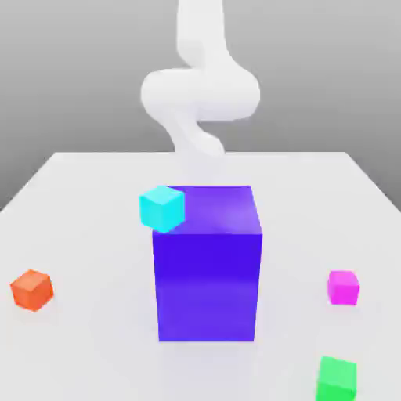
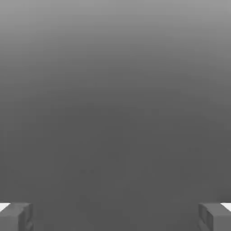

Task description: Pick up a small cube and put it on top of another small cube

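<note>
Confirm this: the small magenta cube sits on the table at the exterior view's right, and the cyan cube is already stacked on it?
Not quite. In the exterior view the cyan cube is on the big blue-violet cube's top corner, not on the small magenta cube, which sits bare on the table at the exterior view's right.

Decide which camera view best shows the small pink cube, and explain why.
The exterior view: the pink cube sits in plain sight on the table, toward that view's right, apart from the big blue cube. The hand view offers grey background between the gripper fingertips.

White, rounded arm point(image 1: 200, 90); grey fingertips point(image 2: 18, 217)
</note>
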